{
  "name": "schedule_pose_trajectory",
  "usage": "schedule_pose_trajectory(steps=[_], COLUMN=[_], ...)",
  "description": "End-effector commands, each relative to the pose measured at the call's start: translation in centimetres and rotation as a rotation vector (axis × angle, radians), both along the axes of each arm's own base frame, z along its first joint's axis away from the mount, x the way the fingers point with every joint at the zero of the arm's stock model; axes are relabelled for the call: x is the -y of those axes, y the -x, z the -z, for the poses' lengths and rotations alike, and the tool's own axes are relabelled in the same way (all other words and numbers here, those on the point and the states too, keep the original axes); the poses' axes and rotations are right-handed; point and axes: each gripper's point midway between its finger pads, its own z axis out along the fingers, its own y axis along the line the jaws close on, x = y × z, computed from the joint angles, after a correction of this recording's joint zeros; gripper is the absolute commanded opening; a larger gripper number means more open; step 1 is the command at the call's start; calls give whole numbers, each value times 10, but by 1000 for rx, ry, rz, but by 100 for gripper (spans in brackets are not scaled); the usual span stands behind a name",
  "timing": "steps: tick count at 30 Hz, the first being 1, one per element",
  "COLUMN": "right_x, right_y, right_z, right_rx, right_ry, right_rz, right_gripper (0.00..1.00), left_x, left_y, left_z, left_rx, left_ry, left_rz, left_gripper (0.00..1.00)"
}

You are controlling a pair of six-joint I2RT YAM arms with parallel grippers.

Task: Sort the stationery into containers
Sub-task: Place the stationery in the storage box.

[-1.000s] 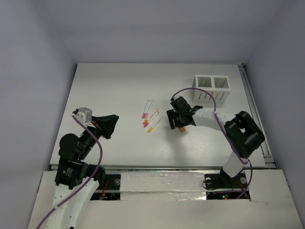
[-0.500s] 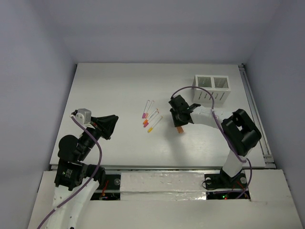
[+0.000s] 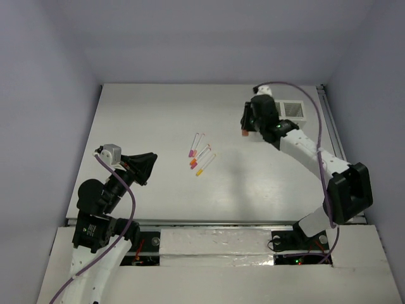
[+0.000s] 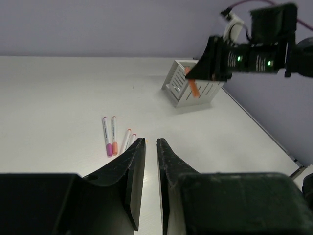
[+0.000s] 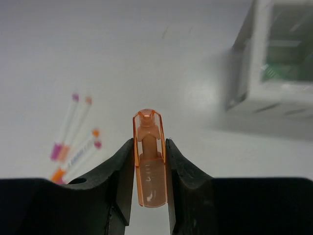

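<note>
Just left of the white box holder [image 3: 293, 111], seen from above, the right gripper [image 3: 245, 128] hangs over the table [image 3: 152, 114], its body covering the holder's left end. Its two fingers are clamped on the short orange piece [image 3: 244, 133], one against each long side. In the right wrist view the clear orange piece [image 5: 149, 171] stands lengthwise between the fingers, its rounded end poking out past the tips, and the holder [image 5: 259, 93] lies blurred up and to the right of it. From the left wrist view the piece [image 4: 194, 88] hangs tilted below the gripper [image 4: 196, 78], in front of the holder's [image 4: 182, 96] slotted side; whether it touches the holder cannot be told.

Well left of the holder, a small cluster of thin white pens [image 3: 200, 152] lies flat on the table, their pink, orange and yellow caps pointing away from the holder.

Farther left again, beyond the pens, the left gripper [image 4: 149, 143] hovers low about midway between the table's front and back edges. Its fingers stand slightly apart, a narrow slit between them and nothing in it.
</note>
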Motion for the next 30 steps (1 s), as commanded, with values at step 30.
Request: schedule_pose_trajectory(steps=[30], right_x=[155], right_y=[-130], right_z=[-44], right_rx=[268], right_ry=[70], right_rz=[499], right_gripper=[34], left_x=[5], left_y=[2], left_z=[-17], left_rx=[61], left_ry=[14], left_rz=[28], left_gripper=[14])
